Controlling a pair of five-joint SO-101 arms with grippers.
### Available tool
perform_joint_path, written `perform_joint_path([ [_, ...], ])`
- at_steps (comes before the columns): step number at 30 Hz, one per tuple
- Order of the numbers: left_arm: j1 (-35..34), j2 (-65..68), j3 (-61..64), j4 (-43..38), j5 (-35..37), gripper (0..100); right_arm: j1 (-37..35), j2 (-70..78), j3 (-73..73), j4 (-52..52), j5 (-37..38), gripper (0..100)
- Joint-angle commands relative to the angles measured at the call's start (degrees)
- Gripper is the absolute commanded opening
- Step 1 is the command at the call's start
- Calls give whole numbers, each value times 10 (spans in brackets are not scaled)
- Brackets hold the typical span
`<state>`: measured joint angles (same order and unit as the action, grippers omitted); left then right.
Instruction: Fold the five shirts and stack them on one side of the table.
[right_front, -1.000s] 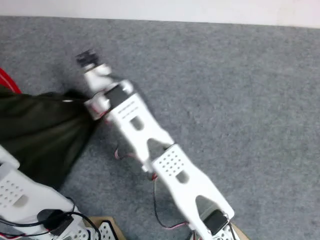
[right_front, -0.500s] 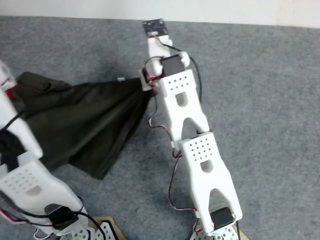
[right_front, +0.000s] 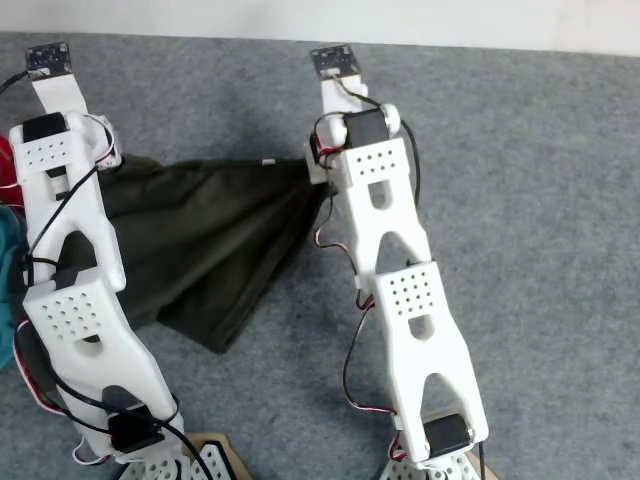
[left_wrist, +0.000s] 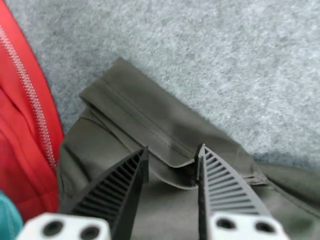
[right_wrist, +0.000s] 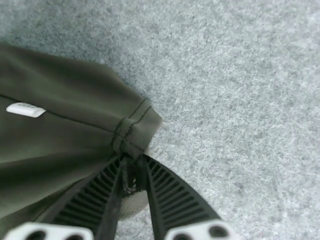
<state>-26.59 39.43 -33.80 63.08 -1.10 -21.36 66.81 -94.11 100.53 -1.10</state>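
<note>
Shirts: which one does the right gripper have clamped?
The dark olive shirt, with its seamed corner pinched in the right gripper. The red one and the teal one lie beside it, ungripped.

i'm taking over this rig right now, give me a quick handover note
Right gripper: shut on a hem corner of the dark olive shirt.
Left gripper: open, jaws either side of a hem fold at the shirt's other end; no grip visible.
Things: the shirt lies spread and creased on the grey table between the arms; a red garment and a teal garment lie beside the left arm.
Done: nothing folded yet.
Left: probably grip with the left, flatten and fold this shirt, then the others, then stack.
</note>
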Motion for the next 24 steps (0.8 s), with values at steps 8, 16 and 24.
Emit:
perform_joint_path([
  [8, 42, -12, -7, -14, 0, 168, 8, -13, -73, 2, 9, 5],
  [16, 64, -69, -4, 37, 0, 168, 4, -13, -73, 2, 40, 5],
  [24, 64, 10, -7, 31, -2, 168, 4, -11, -73, 2, 40, 5],
])
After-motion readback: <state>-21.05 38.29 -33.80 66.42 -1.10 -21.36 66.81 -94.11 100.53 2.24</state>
